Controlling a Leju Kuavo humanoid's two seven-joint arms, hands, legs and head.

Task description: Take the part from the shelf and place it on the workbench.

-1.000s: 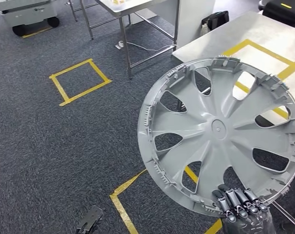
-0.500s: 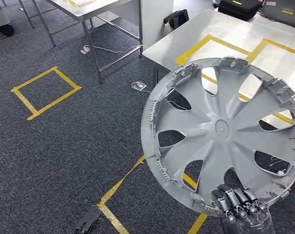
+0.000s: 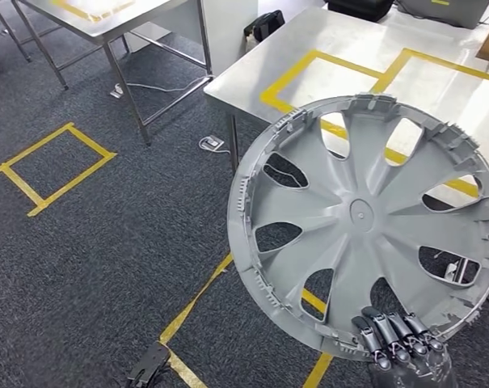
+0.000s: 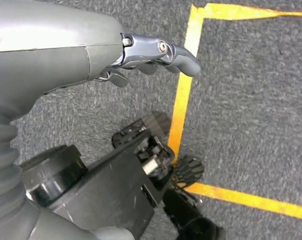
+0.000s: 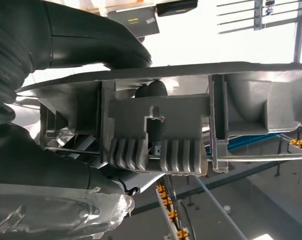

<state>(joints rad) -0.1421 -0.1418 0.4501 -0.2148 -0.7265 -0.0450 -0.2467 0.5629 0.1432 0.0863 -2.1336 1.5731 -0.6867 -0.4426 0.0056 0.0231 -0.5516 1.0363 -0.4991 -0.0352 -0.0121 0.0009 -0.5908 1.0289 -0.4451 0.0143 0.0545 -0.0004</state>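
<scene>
Grey plastic part (image 3: 364,218) stands up from our right hand (image 3: 400,343), pinched at its lower rim, table (image 3: 290,56) beyond it. Our left hand (image 4: 149,55) hangs empty, fingers loosely extended. That edge-only hold could let it slip.

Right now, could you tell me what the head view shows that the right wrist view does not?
The head view alone shows the whole wheel cover face, the workbench with its yellow tape, and the carpet. The right wrist view alone shows the cover's rim clips close up. Both show the right hand gripping the cover's edge.
</scene>
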